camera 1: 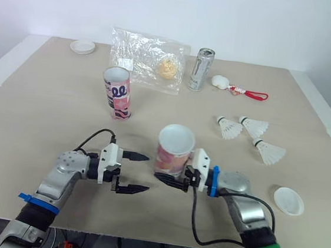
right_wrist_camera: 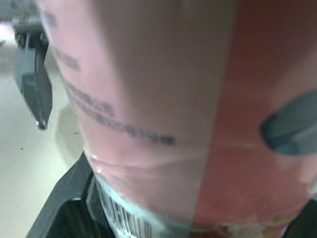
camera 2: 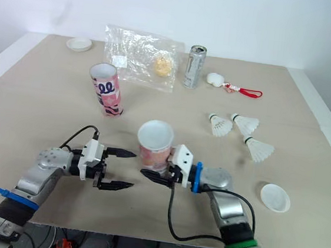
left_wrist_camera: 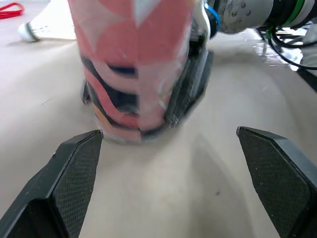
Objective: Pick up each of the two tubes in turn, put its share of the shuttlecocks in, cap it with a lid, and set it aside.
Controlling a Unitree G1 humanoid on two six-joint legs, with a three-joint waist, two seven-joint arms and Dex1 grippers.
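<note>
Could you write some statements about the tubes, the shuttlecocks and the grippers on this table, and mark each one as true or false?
1. The right gripper grips the near tube at its base. True.
2. The left gripper is closed on the far tube. False: it is open beside the near tube and holds nothing.
3. Three shuttlecocks lie on the table. True.
4. The near tube is capped. False: its top is open; a lid lies beside the right arm.
5. The drink can lies on its side. False: it stands upright.
</note>
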